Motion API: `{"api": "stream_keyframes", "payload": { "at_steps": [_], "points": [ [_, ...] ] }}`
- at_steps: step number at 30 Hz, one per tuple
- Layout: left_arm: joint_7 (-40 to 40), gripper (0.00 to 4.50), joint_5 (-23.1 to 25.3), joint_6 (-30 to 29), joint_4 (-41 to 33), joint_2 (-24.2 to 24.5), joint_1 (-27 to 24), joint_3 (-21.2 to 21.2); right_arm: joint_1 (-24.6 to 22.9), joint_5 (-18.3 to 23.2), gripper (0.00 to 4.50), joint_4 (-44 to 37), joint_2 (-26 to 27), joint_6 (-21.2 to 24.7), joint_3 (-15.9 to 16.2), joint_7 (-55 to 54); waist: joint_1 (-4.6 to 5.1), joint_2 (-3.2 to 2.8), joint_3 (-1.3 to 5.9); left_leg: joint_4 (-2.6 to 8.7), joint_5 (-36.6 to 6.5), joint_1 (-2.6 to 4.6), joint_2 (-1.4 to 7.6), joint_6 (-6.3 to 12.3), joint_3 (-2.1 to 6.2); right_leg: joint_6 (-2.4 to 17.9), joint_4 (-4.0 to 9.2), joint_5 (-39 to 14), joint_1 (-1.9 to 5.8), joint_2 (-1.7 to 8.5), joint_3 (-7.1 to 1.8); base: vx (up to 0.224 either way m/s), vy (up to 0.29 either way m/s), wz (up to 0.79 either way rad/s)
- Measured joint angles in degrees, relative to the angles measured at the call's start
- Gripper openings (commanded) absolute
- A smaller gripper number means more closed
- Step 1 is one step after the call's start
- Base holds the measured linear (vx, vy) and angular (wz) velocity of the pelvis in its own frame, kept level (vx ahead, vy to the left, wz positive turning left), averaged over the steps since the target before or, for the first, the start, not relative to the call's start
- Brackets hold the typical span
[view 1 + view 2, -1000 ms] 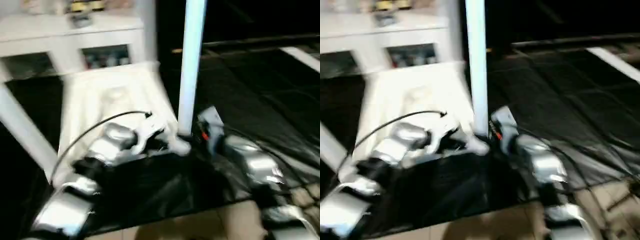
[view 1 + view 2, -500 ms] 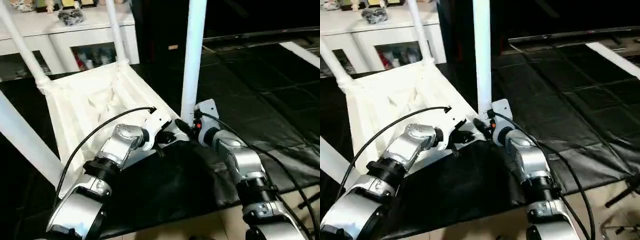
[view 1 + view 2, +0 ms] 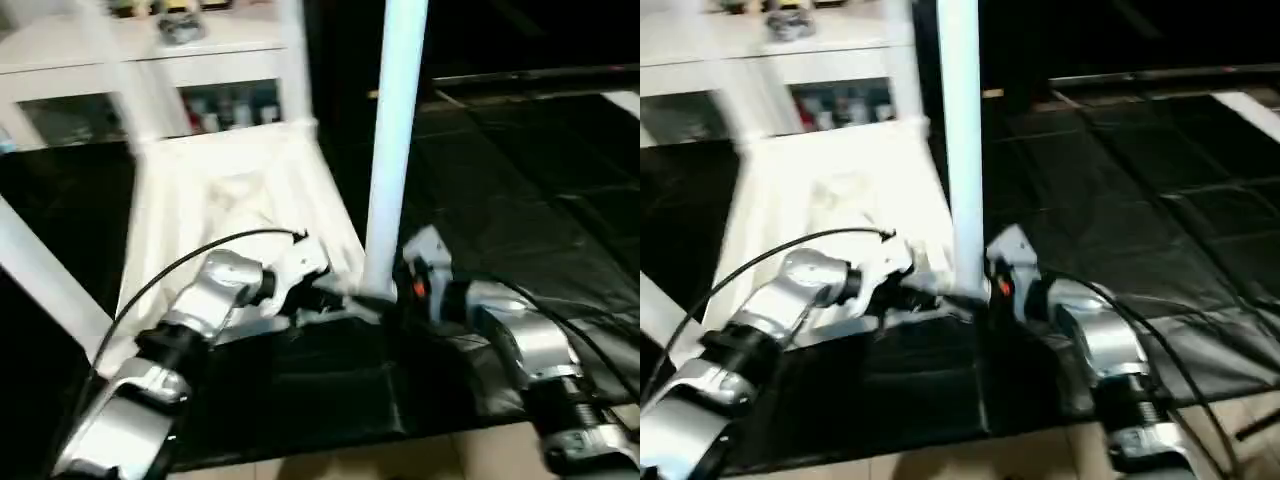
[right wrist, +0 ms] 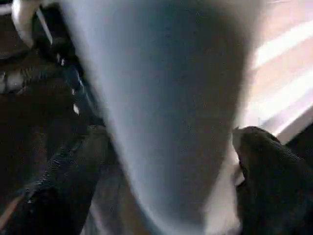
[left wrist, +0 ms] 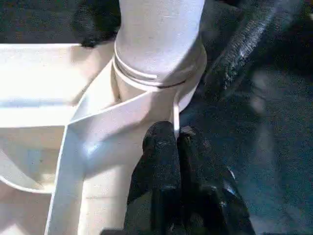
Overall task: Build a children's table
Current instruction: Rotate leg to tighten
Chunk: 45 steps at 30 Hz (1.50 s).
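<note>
The white table top (image 3: 230, 190) lies upside down on a black mat, ribbed underside up. A white leg (image 3: 395, 150) stands upright in the near right corner socket (image 5: 161, 93). My left gripper (image 3: 335, 298) is at that corner, shut on the thin rim of the table top just below the socket (image 5: 172, 139). My right gripper (image 3: 392, 295) is at the base of the same leg (image 4: 166, 88), one black finger (image 4: 73, 176) on each side, shut on it. Another leg (image 3: 40, 280) slants out at the near left, and blurred legs rise at the far corners.
A white cabinet (image 3: 120, 60) with glass doors and small items on top stands behind the table top. The black mat (image 3: 520, 180) spreads far to the right, where a white bar (image 3: 625, 100) lies at the edge. Tan floor (image 3: 400, 465) shows along the near edge.
The whole picture has shifted and blurred, so the camera moved. Both grippers keep the same hold at the near right corner and leg base.
</note>
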<state>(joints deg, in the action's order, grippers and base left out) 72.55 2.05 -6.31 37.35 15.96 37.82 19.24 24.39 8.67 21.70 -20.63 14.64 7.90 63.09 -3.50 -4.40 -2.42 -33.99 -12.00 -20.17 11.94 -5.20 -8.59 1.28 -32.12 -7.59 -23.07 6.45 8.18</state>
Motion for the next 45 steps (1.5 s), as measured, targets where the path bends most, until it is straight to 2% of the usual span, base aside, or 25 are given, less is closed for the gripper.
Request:
{"api": "stream_keyframes", "payload": {
  "at_steps": [4, 11, 13, 16, 18, 20, 22, 31, 35, 41, 44, 45],
  "points": [
    [3.94, 0.00, -0.05, 3.44, -0.01, 1.65, -0.08, 1.50, 0.46, 0.57, 4.38, 0.07, -3.50, -2.59, 1.25, 7.23, -0.53, 0.01, 0.00, -0.03, 0.01, 0.01, -0.01, 0.02, -0.19, -0.04, -0.04, -0.03, -0.02, -0.02, -0.38, 0.000, 0.000, 0.00],
    [8.22, 0.00, -0.01, 6.37, -0.55, 2.72, -0.15, 3.49, 1.05, 3.09, 4.38, 1.17, -4.84, -3.69, 1.90, 16.23, -1.64, 0.05, 0.00, -0.03, 0.09, 0.08, -0.07, 0.17, -0.47, -0.09, -0.15, -0.05, -0.03, -0.09, -1.00, 0.000, 0.000, 0.00],
    [8.71, 0.00, -0.01, 6.58, -0.87, 2.60, -0.21, 3.93, 1.21, 3.41, 4.12, 1.65, -4.84, -3.74, 2.66, 17.76, -1.68, 0.06, 0.00, -0.04, 0.10, 0.09, -0.07, 0.17, -0.60, -0.10, -0.17, -0.06, -0.03, -0.09, -1.13, 0.000, 0.000, 0.00],
    [9.12, 0.00, -0.01, 6.81, -1.13, 2.54, -0.21, 4.31, 2.37, 3.50, 4.02, 3.29, -4.84, -4.12, 3.76, 19.56, -1.64, 0.06, 0.01, -0.08, 0.10, 0.08, -0.07, 0.18, -0.71, -0.09, -0.20, -0.06, -0.08, -0.09, -1.22, 0.000, 0.000, 0.00],
    [9.41, 0.00, -0.03, 7.03, -1.36, 2.56, -0.36, 4.38, 2.68, 3.50, 3.67, 3.74, -4.83, -4.22, 3.87, 20.35, -1.71, 0.08, 0.01, -0.08, 0.11, 0.08, -0.06, 0.19, -0.71, -0.11, -0.23, -0.07, -0.08, -0.09, -1.22, 0.000, 0.000, 0.00],
    [9.69, 0.00, -0.03, 7.31, -1.64, 2.69, -0.52, 4.45, 2.75, 3.50, 3.64, 4.27, -4.83, -4.24, 3.90, 21.28, -1.73, 0.08, 0.01, -0.08, 0.13, 0.07, -0.06, 0.22, -0.71, -0.13, -0.23, -0.08, -0.10, -0.09, -1.22, 0.000, 0.000, 0.00],
    [9.84, 0.00, -0.05, 7.47, -1.66, 2.73, -0.55, 4.49, 2.90, 3.49, 3.30, 5.17, -4.82, -4.41, 3.90, 21.85, -1.73, 0.08, 0.01, -0.08, 0.18, 0.06, -0.06, 0.32, -0.71, -0.14, -0.23, -0.09, -0.11, -0.09, -1.22, 0.000, 0.000, 0.00],
    [9.86, 0.00, -0.12, 7.63, -1.89, 3.06, -0.64, 4.60, 3.47, 4.24, 2.67, 6.06, -4.67, -5.23, 4.02, 23.82, -1.65, 0.07, 0.01, -0.08, 0.18, 0.07, -0.05, 0.32, -0.73, -0.16, -0.28, -0.10, -0.13, -0.10, -1.22, 0.000, 0.000, 0.00],
    [9.84, 0.00, -0.08, 7.72, -1.88, 3.14, -0.64, 4.60, 3.38, 4.33, 2.27, 5.84, -4.55, -5.12, 3.99, 23.83, -1.64, 0.07, 0.01, -0.08, 0.18, 0.09, -0.05, 0.32, -0.73, -0.17, -0.35, -0.10, -0.14, -0.10, -1.22, 0.000, 0.000, 0.00],
    [8.48, 0.00, 0.01, 6.23, -1.73, 2.66, -0.58, 4.13, 1.56, 4.41, 2.09, 1.78, -3.93, -2.18, 3.54, 19.23, -1.62, 0.07, 0.02, -0.17, 0.09, 0.22, -0.05, 0.14, -0.73, -0.56, -0.73, -0.35, -0.15, -0.08, -1.30, 0.000, 0.000, 0.00],
    [2.91, 0.00, 1.66, 2.88, 0.07, 2.41, 0.85, 2.49, 0.67, 2.69, 2.07, 0.39, -0.27, 1.31, 0.92, 9.00, -1.02, 0.08, 0.04, -0.33, 0.08, 0.35, -0.02, 0.00, -0.72, -0.63, -0.93, -0.40, -0.15, -0.12, -1.32, 0.000, 0.000, 0.00],
    [0.80, 0.00, 2.33, 1.37, 0.32, 1.97, 1.23, 1.99, 0.59, 2.00, 2.06, -0.24, 0.95, 2.14, 0.38, 4.94, -0.26, 0.02, 0.06, -0.34, 0.09, 0.40, -0.05, -0.02, -0.72, -0.63, -0.92, -0.40, -0.15, -0.12, -1.33, 0.000, 0.000, 0.00]
  ]
}}
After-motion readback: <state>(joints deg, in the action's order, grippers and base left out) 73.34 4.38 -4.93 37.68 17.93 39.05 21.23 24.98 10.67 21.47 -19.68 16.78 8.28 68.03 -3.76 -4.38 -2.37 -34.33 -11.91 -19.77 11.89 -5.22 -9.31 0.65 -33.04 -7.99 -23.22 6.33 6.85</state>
